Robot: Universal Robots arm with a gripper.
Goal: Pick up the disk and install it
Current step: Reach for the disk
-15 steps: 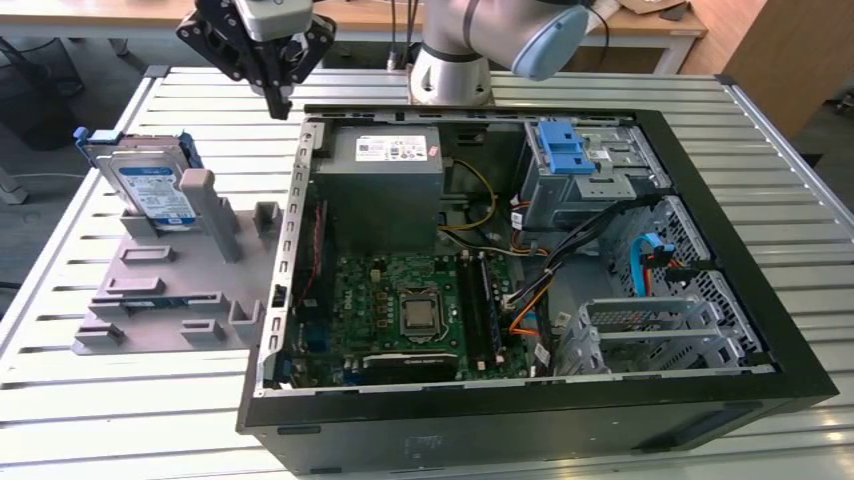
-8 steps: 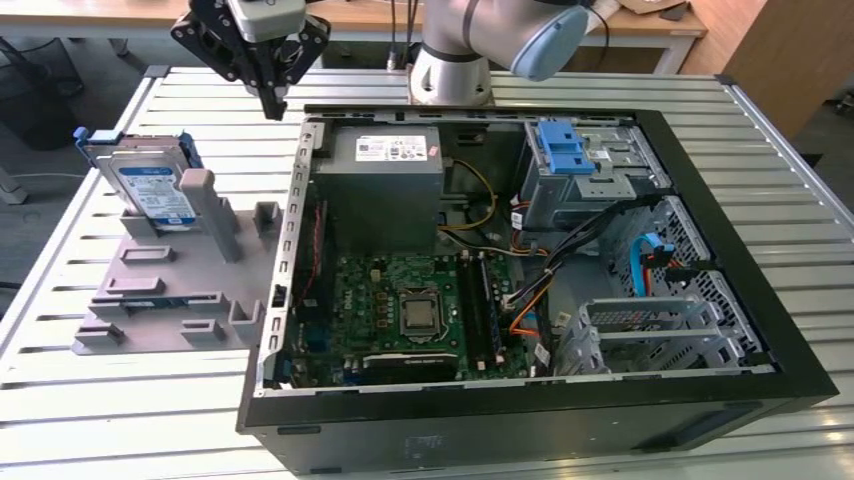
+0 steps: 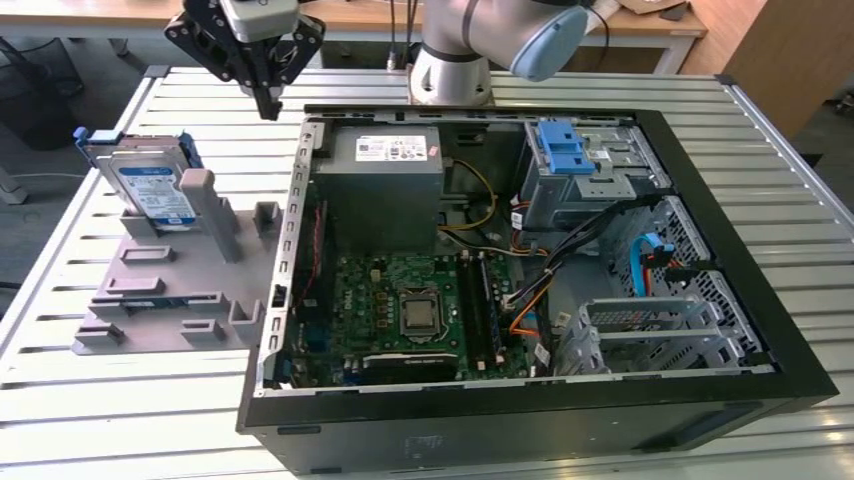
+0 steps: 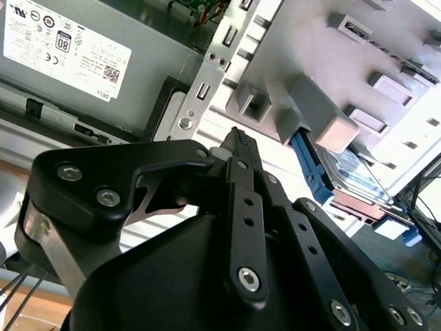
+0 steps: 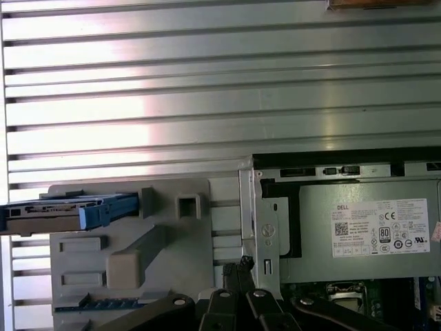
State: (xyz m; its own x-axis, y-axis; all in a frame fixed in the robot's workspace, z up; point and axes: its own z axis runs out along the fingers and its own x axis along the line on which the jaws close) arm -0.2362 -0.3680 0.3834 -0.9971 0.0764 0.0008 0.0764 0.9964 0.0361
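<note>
Above the table, between the computer case and the rack holding the disk, the gripper hangs empty, jaws together.

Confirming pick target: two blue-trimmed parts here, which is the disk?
The disk stands on edge in the grey fixture outside the case, at the exterior view's left: silver, labelled, blue rails. The other is a bare blue latch inside the case.

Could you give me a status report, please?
Hand shut, empty, hovering beside the case. Disk upright in its grey stand, untouched. Nothing between them.
</note>
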